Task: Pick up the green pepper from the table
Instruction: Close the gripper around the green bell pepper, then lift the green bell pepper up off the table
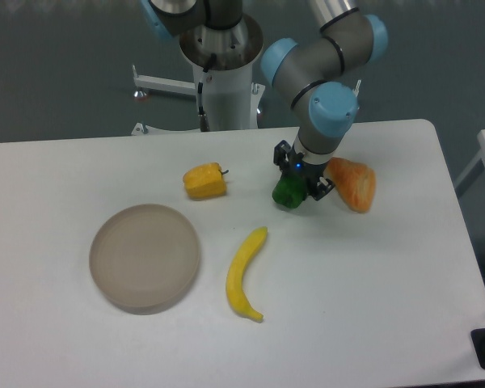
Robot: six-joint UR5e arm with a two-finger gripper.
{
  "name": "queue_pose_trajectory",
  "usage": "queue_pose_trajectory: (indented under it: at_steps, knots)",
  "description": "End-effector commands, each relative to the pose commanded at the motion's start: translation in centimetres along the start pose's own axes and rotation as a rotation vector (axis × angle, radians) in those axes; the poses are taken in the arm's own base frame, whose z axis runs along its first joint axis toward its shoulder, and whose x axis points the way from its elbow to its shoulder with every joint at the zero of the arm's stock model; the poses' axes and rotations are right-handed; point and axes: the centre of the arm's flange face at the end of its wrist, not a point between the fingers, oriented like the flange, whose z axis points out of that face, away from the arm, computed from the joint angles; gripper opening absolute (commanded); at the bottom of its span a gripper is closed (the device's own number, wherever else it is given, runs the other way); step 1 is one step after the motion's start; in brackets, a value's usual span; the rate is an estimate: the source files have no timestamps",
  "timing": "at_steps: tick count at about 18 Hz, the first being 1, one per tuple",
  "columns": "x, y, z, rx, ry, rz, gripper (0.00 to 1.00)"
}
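The green pepper (288,193) is small, glossy and dark green. It is held above the white table (372,283) right of centre, near the far edge. My gripper (300,187) is over it, its black fingers on either side of the pepper's top. The fingers look closed against the pepper, which is lifted off the table. The gripper body hides part of the pepper's far side.
An orange-brown object (353,184) lies just right of the gripper, almost touching it. A yellow pepper (204,181) lies to the left. A banana (246,275) lies in front. A round grey-brown plate (145,256) sits at the front left. The robot base (225,81) stands behind the table.
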Motion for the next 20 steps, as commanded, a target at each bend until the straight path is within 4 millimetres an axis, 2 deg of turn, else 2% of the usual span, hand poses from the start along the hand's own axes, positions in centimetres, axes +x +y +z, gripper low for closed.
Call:
queue_pose_trajectory:
  at_steps: [2, 4, 8, 14, 16, 18, 20]
  knots:
    - [-2.3, -0.6, -3.2, -0.003, 0.010, -0.014, 0.18]
    - [-4.1, -1.5, -5.4, 0.001, 0.001, -0.026, 0.18]
    - [-7.5, -3.7, -7.9, 0.009, -0.037, -0.020, 0.18]
    - [-9.9, -5.3, -7.9, 0.007, -0.069, 0.016, 0.18]
    - [-9.7, -6.3, -7.8, 0.007, -0.070, 0.057, 0.18]
    - [-9.6, -6.3, -7.9, 0.002, -0.073, 0.166, 0.18]
    - [-9.5, -6.2, -8.0, 0.003, -0.072, 0.191, 0.18]
